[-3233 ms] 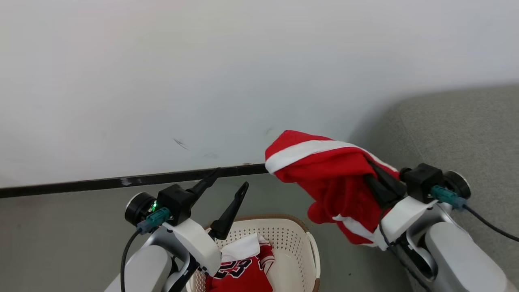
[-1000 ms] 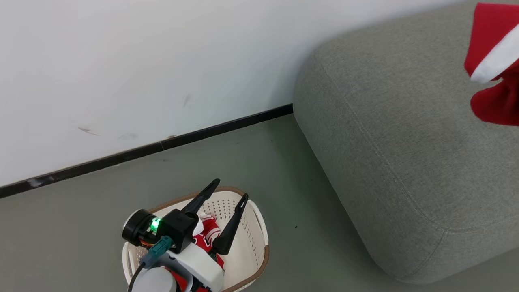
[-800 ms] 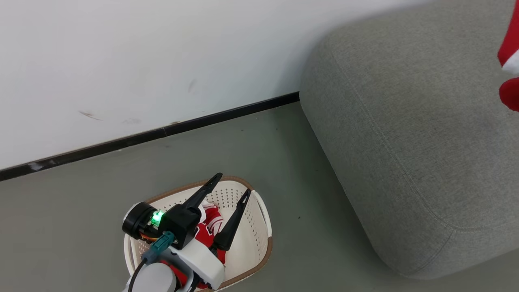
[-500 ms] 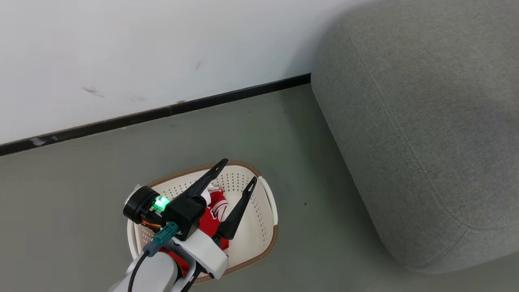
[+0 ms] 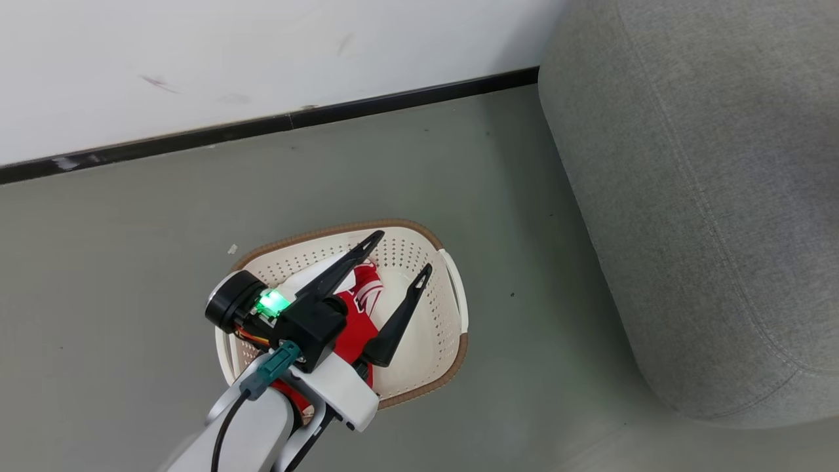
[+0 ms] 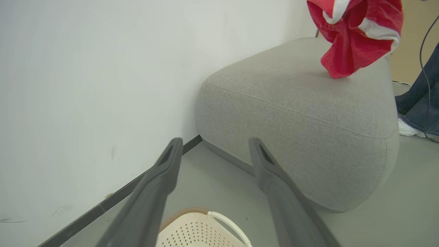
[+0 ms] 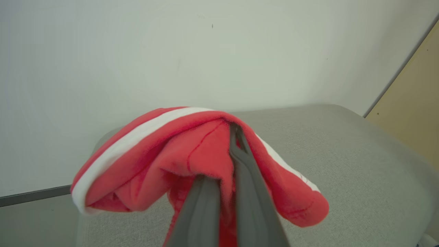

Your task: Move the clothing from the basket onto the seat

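Matt, finely woven grey cloth over the seat [image 5: 708, 196], with stitched seams. Smooth cream plastic, perforated, for the basket [image 5: 438, 321], brown along the rim. Soft red fabric with white trim for the clothing [image 7: 205, 147]. Matt dark plastic on the left pincer [image 5: 403, 251]. Smooth matt grey floor [image 5: 131, 229].

Plain white painted wall [image 5: 262, 39], a few dark scuff marks [image 5: 157, 80] low on it. Thin black baseboard strip [image 5: 262, 124] along the wall foot, pale worn patch near its left end. Smooth matte grey-green floor [image 5: 131, 229], with one small white speck [image 5: 231, 248] and a couple of tiny dark dots. Large grey fabric-upholstered seat [image 5: 708, 196] with rounded corners and seams stands on the floor close up to the wall; the baseboard runs behind it. Flat beige panel [image 7: 411, 113] beyond the seat in the right wrist view. Light is even, with a soft shadow on the floor beside the seat.
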